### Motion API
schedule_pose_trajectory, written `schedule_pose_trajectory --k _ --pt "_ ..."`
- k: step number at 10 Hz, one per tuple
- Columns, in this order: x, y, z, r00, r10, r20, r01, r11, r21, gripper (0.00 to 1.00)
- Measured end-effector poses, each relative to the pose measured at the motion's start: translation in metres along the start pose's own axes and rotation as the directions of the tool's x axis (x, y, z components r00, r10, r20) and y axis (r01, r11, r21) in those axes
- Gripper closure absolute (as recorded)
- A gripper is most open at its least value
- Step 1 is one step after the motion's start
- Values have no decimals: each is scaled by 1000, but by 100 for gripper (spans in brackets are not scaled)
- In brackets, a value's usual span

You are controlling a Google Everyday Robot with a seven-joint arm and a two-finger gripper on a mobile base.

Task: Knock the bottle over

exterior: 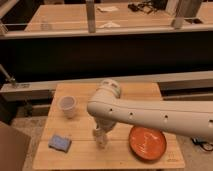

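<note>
The small greyish-tan bottle (102,141) stands on the wooden table (80,159), front of centre. Only its lower part shows clearly. My white arm reaches in from the right and bends down over it. My gripper (99,128) hangs right at the bottle's top, touching it or just above it; I cannot tell which. The bottle looks upright.
A white paper cup (67,106) stands at the table's back left. A blue sponge (60,143) lies at the front left. An orange plate (147,142) lies at the front right, under my forearm. A dark counter and railing run behind the table.
</note>
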Motion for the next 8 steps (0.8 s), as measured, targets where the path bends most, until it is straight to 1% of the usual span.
schedule_pose_trajectory --k 1,2,3,4,5,7,8 --pt "-2 -2 1 1000 -3 4 3 1000 5 98" --pt "-3 -1 2 1000 -10 3 10 1000 1 97" --pt "-3 -2 1 1000 -13 5 13 1000 6 93" --pt "-3 -3 1 1000 -13 8 13 1000 13 85" --pt "-1 -4 1 1000 -12 11 12 1000 18 81" --pt "-5 -8 3 1000 -26 12 26 999 21 81" --pt "-8 -8 3 999 -31 17 31 999 21 84"
